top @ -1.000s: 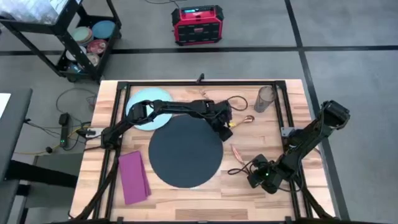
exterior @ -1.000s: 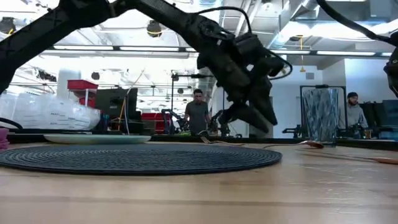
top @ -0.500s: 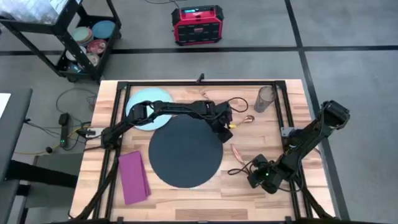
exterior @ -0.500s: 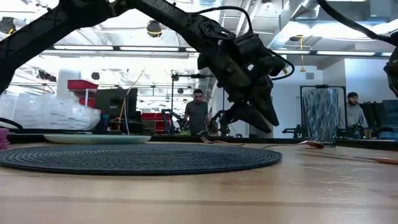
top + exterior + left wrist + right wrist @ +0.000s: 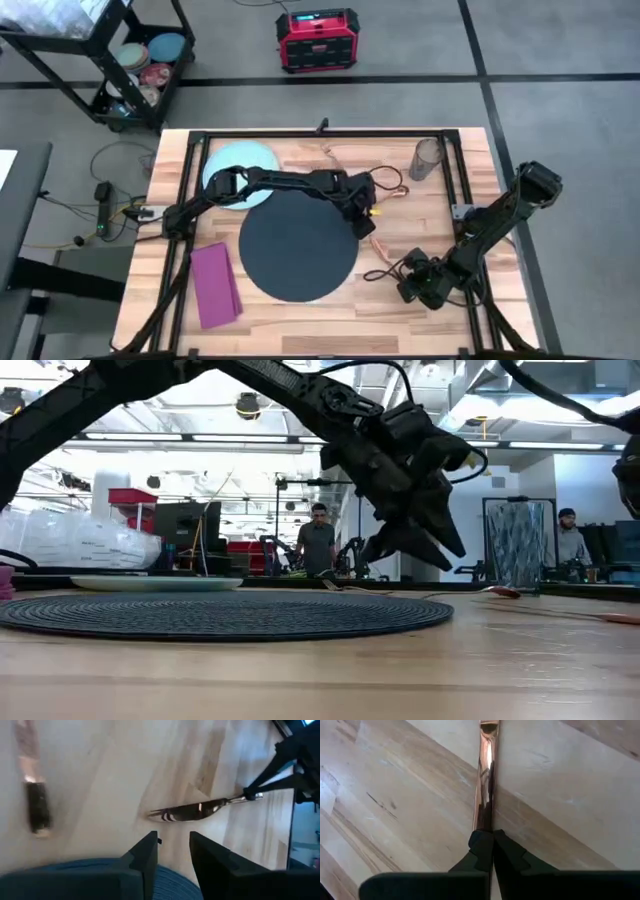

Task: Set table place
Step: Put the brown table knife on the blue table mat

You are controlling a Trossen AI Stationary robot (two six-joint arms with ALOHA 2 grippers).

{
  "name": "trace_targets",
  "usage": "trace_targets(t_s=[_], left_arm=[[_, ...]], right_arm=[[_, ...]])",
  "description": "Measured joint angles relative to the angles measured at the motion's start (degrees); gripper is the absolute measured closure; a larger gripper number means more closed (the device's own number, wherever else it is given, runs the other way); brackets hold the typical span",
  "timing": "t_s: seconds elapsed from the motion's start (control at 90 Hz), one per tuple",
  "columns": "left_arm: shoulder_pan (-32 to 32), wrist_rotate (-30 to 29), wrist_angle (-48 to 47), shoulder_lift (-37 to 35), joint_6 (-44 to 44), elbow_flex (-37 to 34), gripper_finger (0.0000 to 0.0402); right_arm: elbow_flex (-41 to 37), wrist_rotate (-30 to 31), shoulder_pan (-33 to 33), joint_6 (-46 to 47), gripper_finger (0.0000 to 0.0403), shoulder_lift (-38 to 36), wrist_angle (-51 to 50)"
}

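A dark round mat (image 5: 298, 243) lies mid-table. The pale blue plate (image 5: 238, 168) rests flat at the far left, the magenta napkin (image 5: 215, 285) at the near left, and the smoky tumbler (image 5: 427, 158) stands at the far right. My left gripper (image 5: 173, 854) hovers open over the mat's right edge. A copper cutlery piece (image 5: 195, 811) lies on the wood just ahead of it, and another (image 5: 397, 191) lies farther back. My right gripper (image 5: 493, 840) sits low at the near right, shut on a copper handle (image 5: 486, 780). My right gripper pinches the near end of the copper handle (image 5: 483, 822) between its two fingertips (image 5: 481, 845). The fingers lie along the handle, which runs straight away from them. The piece lies along the wood of the table.
A black frame (image 5: 455, 190) edges the tabletop. A black cart with dishes (image 5: 140, 70) and a red box (image 5: 317, 40) stand on the floor beyond the far edge. People stand in the room behind (image 5: 317, 540). Bare wood shows right of the mat (image 5: 420, 225).
My left gripper has drifted from the mat's far right rim toward the table's near edge and a little right, staying open and above the table. The right gripper and the cutlery have kept still.
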Motion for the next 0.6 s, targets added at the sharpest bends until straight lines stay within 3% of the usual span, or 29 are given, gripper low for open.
trace_targets(t_s=[0.6], left_arm=[[0.0, 2.4, 1.0, 0.0, -1.0, -0.7, 0.0306]], right_arm=[[-0.1, 0.5, -0.3, -1.0, 0.0403, 0.0, 0.8]])
